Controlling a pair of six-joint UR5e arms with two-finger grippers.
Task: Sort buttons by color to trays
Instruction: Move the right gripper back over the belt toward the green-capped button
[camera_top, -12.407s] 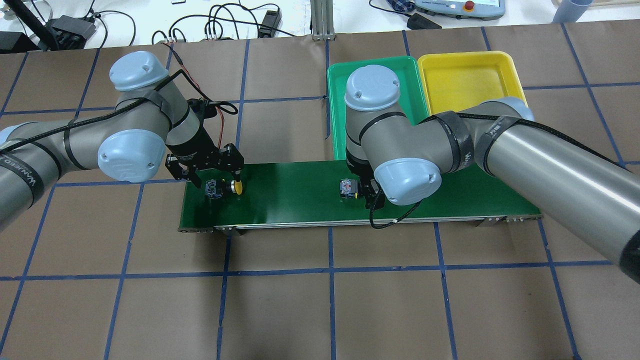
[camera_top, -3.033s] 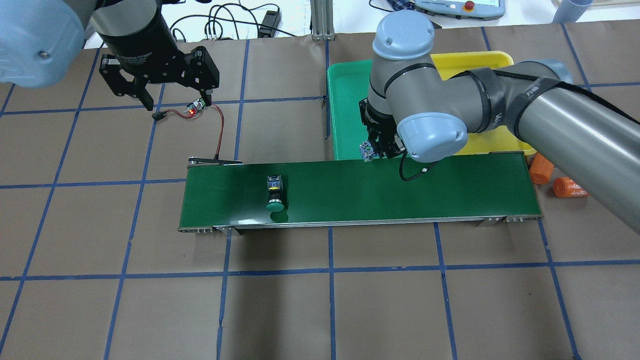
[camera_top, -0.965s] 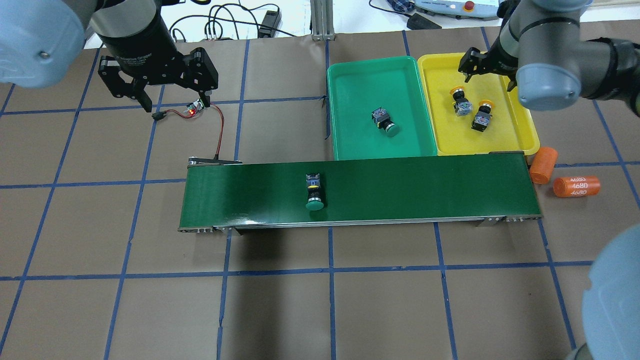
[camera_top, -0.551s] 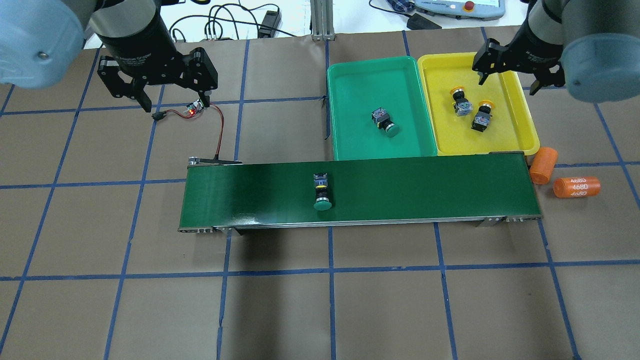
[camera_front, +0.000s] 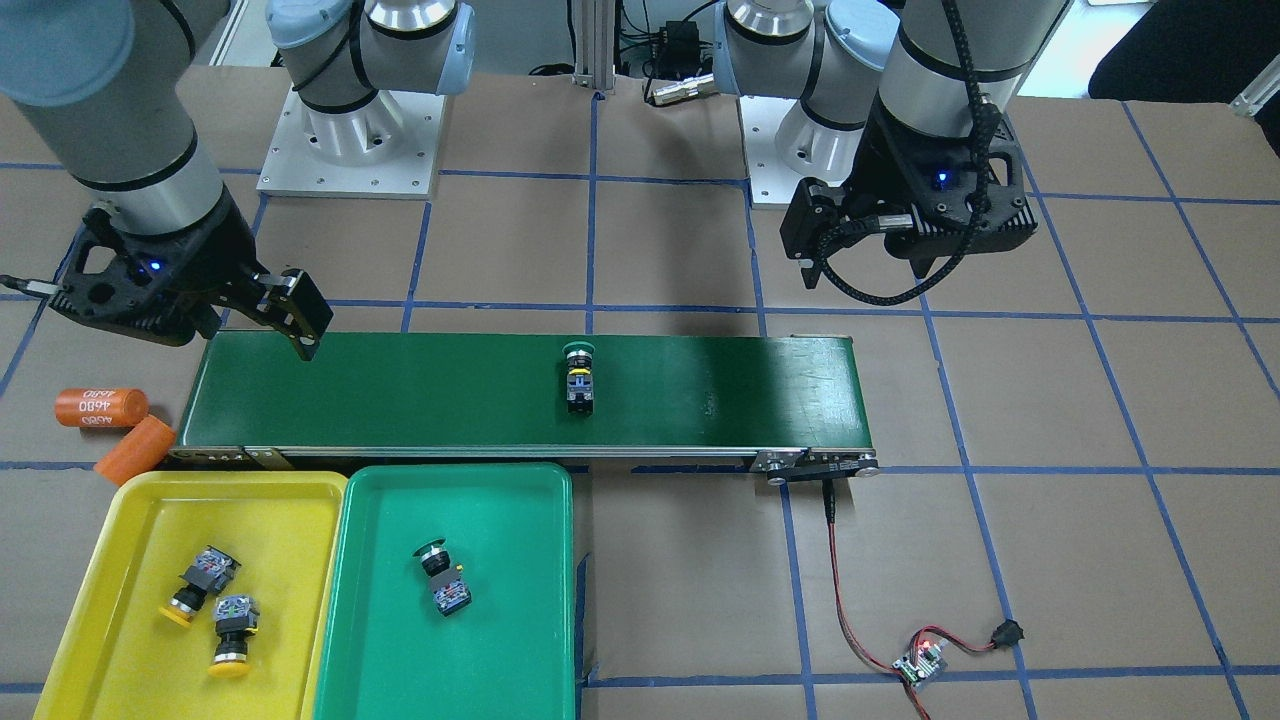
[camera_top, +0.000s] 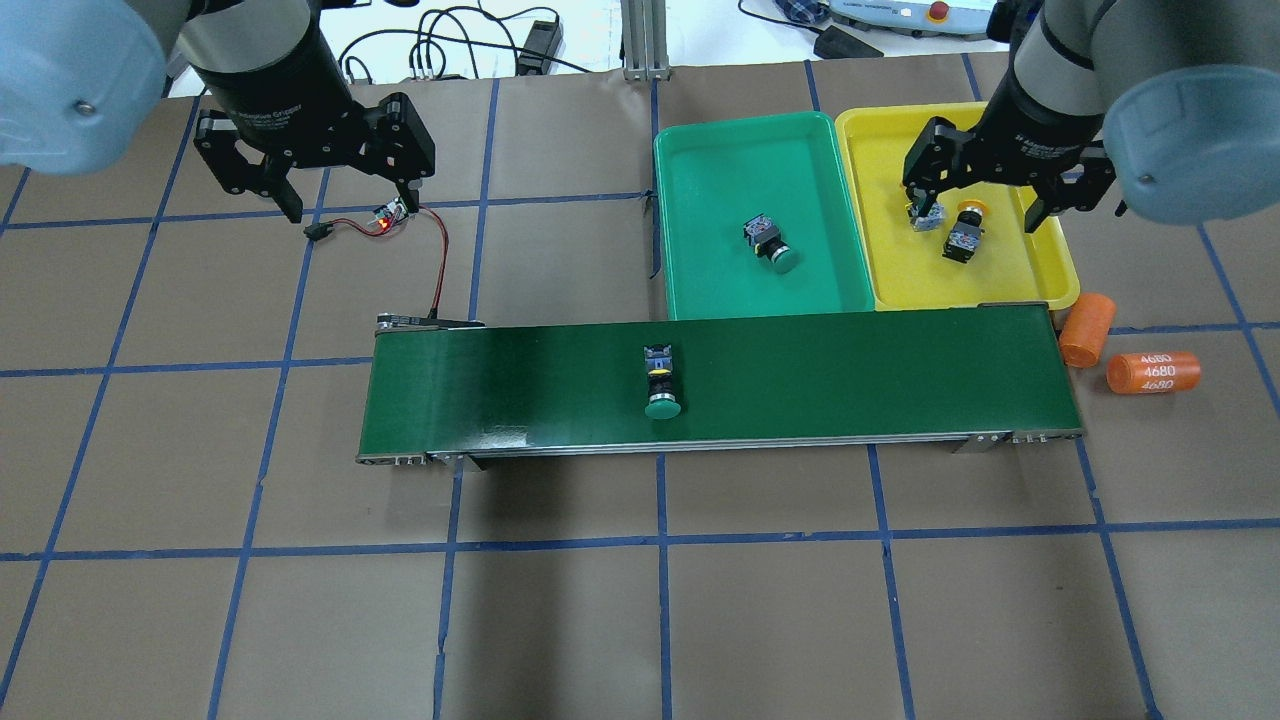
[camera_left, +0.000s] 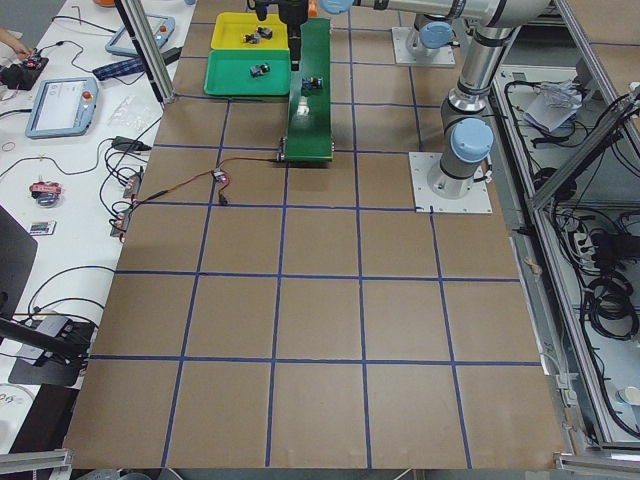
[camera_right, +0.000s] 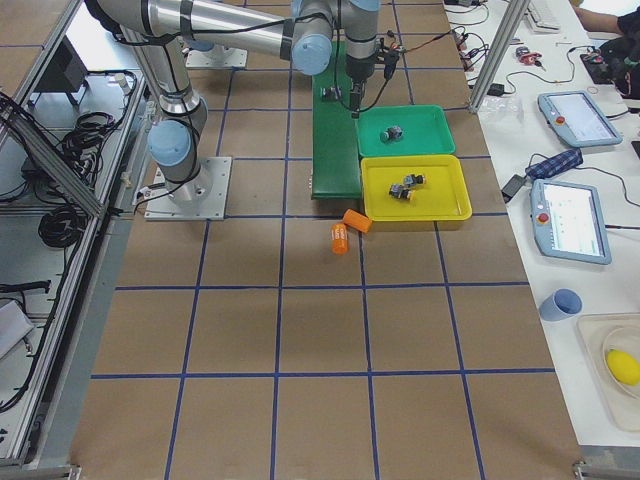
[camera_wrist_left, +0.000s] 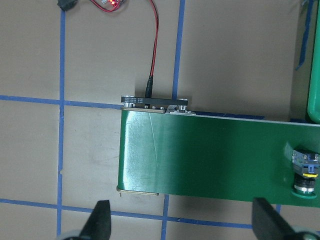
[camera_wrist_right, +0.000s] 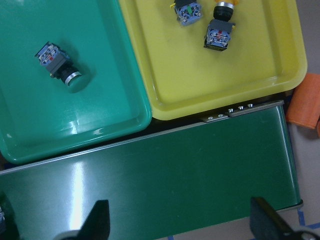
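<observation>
One green-capped button (camera_top: 660, 385) lies on the dark-green conveyor belt (camera_top: 850, 370), also seen in the front view (camera_front: 578, 375). Another green button (camera_top: 770, 243) lies in the green tray (camera_top: 700, 170). Two yellow-capped buttons (camera_front: 200, 585) (camera_front: 230, 630) lie in the yellow tray (camera_top: 900, 275). My right gripper (camera_top: 975, 212) is open and empty, hovering high above the belt's right part. My left gripper (camera_top: 350, 205) is open and empty, high above the table beyond the belt's left end. In the left wrist view the belt button (camera_wrist_left: 305, 172) is at the right edge.
Two orange cylinders marked 4680 (camera_top: 1087, 330) (camera_top: 1152, 372) lie off the belt's right end. A small circuit board with a red light (camera_top: 390, 215) and a red wire run to the belt's left end. Both trays butt against the belt's far edge.
The green button on the belt has travelled to the right. My right gripper has moved up and to the right, high over the belt's right part. My left gripper has moved up.
</observation>
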